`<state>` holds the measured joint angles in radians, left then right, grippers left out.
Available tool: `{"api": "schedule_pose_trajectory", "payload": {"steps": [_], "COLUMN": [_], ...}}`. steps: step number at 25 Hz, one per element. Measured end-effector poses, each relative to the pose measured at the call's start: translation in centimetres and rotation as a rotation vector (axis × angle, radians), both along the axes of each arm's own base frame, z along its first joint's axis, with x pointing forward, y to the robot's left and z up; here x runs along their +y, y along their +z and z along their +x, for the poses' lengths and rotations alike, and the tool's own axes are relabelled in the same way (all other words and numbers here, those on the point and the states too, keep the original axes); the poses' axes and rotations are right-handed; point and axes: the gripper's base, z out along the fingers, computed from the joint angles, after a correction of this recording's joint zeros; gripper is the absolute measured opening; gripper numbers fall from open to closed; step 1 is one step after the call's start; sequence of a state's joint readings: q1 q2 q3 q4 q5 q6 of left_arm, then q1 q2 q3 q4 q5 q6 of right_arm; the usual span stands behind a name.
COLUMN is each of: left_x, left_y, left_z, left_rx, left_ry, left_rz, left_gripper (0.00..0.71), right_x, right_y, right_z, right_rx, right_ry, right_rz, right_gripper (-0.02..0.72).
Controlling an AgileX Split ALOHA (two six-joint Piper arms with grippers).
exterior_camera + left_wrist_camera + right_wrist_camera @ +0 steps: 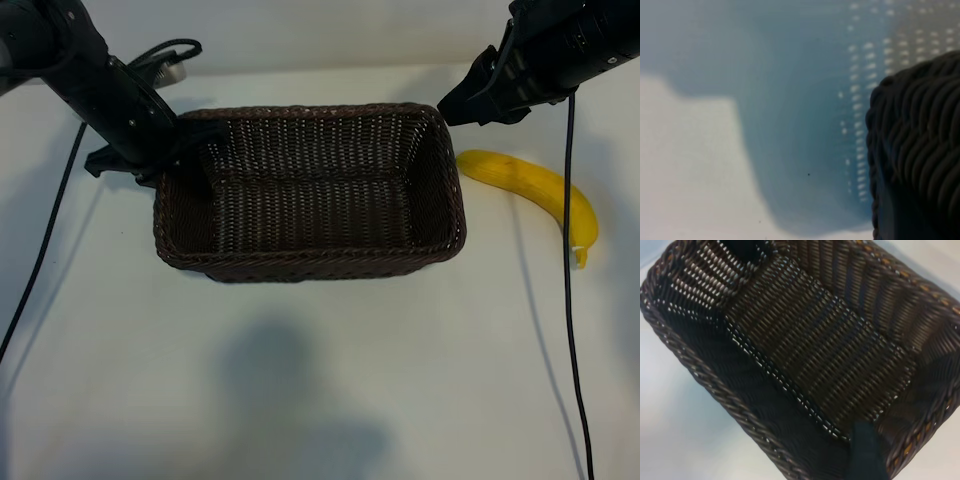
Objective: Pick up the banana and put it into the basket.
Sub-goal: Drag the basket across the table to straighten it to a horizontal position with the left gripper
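Observation:
The dark brown wicker basket (pixel 310 265) stands in the middle of the table with nothing in it. The yellow banana (pixel 540 190) lies on the table just past the basket's right end, apart from both grippers. My left gripper (pixel 182 140) is at the basket's far left corner, shut on the rim, with one finger (pixel 746 249) inside the wall. The braided rim (pixel 920 150) fills the side of the left wrist view. My right gripper (pixel 456 108) hangs open over the basket's far right corner, holding nothing. One of its fingers (pixel 865 452) shows above the weave (pixel 715 385).
A black cable (pixel 568 300) hangs from the right arm across the banana's right end and down the table. Another cable (pixel 40 260) runs along the left side. The white table (pixel 300 380) stretches in front of the basket, with a shadow on it.

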<state>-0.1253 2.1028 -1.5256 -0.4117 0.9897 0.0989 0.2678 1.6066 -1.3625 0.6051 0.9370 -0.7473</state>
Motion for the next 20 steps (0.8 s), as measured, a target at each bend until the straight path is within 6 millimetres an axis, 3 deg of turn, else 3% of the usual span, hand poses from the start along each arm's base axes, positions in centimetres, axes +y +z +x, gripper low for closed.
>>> {"api": "schedule_pose_trajectory", "payload": {"steps": [5,17,20], "left_x": [-0.02,-0.24,-0.32], "left_y": [-1.16,-1.18,-1.13], "left_z": [0.11,0.28,0.31], "left_rx": [0.026,0.011,0.011], "left_ry": [-0.001,0.003,0.008], "left_rz": [0.004,0.003,-0.007], "left_gripper": [0.183,0.185,0.259], "right_x": [0.0,-0.01,-0.01], "right_y": [0.0,0.04,0.04], "right_z": [0.01,0.1,0.1], "right_rx": [-0.001,-0.009,-0.009], "right_ry": [-0.001,-0.007,-0.007], "right_rz": [0.0,0.002,0.002], "right_gripper": [0.467,0.467,0.467]}}
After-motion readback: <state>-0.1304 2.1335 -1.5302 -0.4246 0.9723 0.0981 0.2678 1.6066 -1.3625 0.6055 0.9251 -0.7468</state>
